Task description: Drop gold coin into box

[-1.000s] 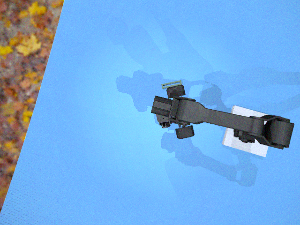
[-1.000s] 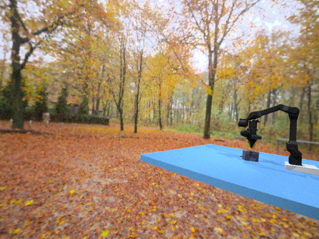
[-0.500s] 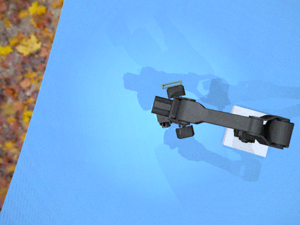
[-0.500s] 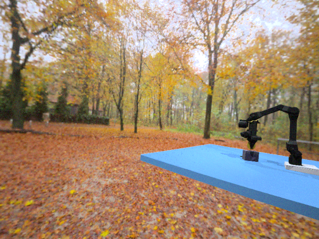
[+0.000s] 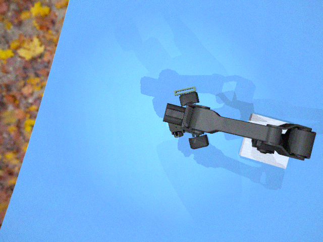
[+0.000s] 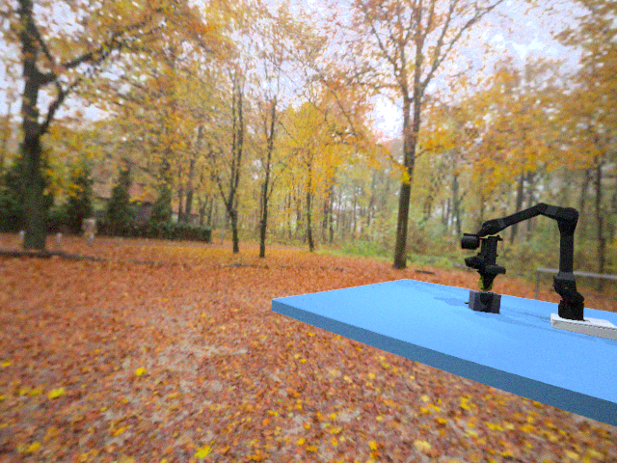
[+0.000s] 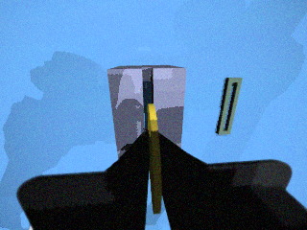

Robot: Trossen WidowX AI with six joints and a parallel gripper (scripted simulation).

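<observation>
The gold coin (image 7: 155, 168) (image 6: 481, 284) is upright between the fingertips of my gripper (image 7: 150, 136) (image 6: 486, 285), which is shut on it. The grey box (image 7: 169, 91) (image 6: 484, 302) stands below the fingers. The dark slot (image 7: 148, 93) in its lid runs nearly in line with the coin. In the wrist view the coin's far edge overlaps the slot's right side. Whether the coin's lower edge is in the slot or just above the lid is hard to tell. The holder (image 7: 224, 132) (image 5: 174, 93) is empty, right of the box in the wrist view. The arm hides the box in the top view.
The blue table (image 5: 104, 182) (image 6: 388, 318) carries everything. The arm's white base plate (image 5: 273, 160) (image 6: 588, 325) is at the right in the top and exterior views. The table's edge is at the left in the top view. Shadows of the arm fall around the box.
</observation>
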